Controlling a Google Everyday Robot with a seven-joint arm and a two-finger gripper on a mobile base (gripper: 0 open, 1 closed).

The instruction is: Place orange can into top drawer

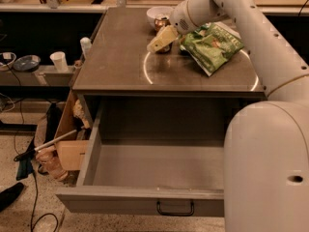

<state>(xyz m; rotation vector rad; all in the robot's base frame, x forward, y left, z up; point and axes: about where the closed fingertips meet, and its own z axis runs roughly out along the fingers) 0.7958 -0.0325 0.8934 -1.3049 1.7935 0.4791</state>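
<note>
The orange can (161, 22) stands upright at the back of the cabinet top, right in front of the white bowl (157, 12). My gripper (162, 37) reaches down from the white arm at the right and sits directly in front of the can, hiding its lower part. Whether it touches the can is unclear. The top drawer (145, 200) is pulled fully out below the cabinet top. Its grey interior holds nothing, and its dark handle (175, 208) faces the front.
A green snack bag (213, 44) lies on the cabinet top to the right of the can. My arm's white body fills the right side and covers the drawer's right part. A cardboard box (67, 146), a white cup (59, 61) and a bottle (85, 44) are left of the cabinet.
</note>
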